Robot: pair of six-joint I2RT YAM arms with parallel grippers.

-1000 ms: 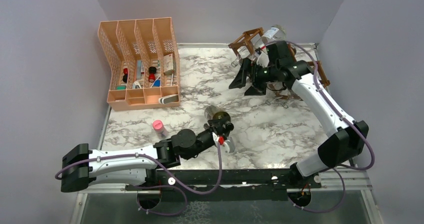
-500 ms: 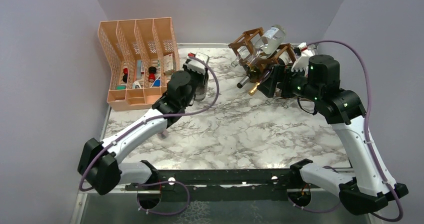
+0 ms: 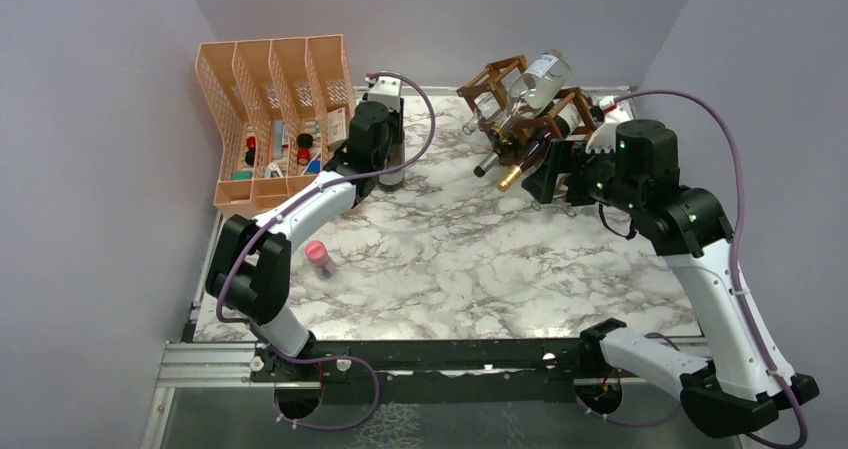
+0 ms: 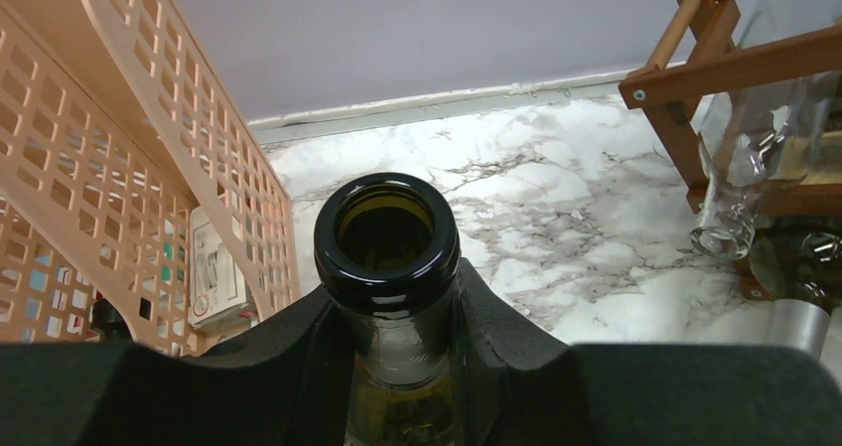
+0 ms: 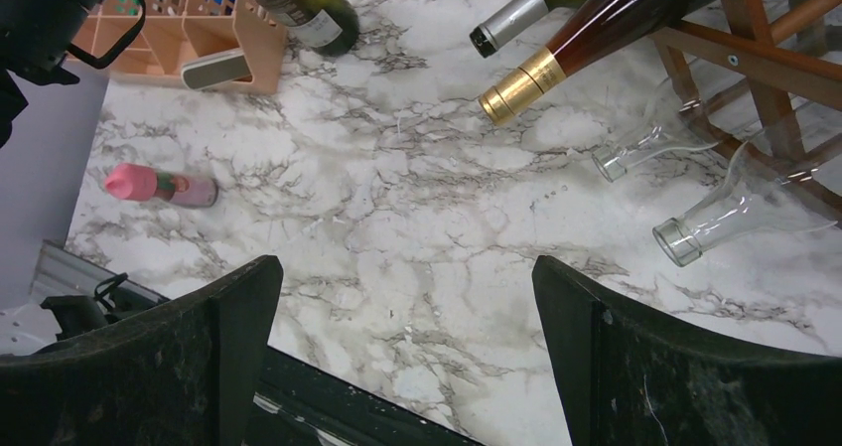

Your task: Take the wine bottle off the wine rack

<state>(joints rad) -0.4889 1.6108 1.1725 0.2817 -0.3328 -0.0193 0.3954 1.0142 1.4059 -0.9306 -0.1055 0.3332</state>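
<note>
Grey-veined marble tabletop [image 3: 480, 259] between lilac walls [image 3: 450, 19]. Left claw [image 4: 397, 307] grips the wine bottle [image 4: 387, 232] by its neck. Right claw [image 5: 402, 297] gapes wide near the wine rack [image 3: 500, 74].

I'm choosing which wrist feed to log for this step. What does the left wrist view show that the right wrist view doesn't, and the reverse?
Only the left wrist: the open mouth of the dark wine bottle, its neck clamped in the left gripper, and the back wall. Only the right wrist: the pink-capped bottle standing upright, a gold-foiled neck, and the right gripper, open and empty. Both: the marble table, peach organizer, wine rack and a silver-capped bottle neck.
</note>
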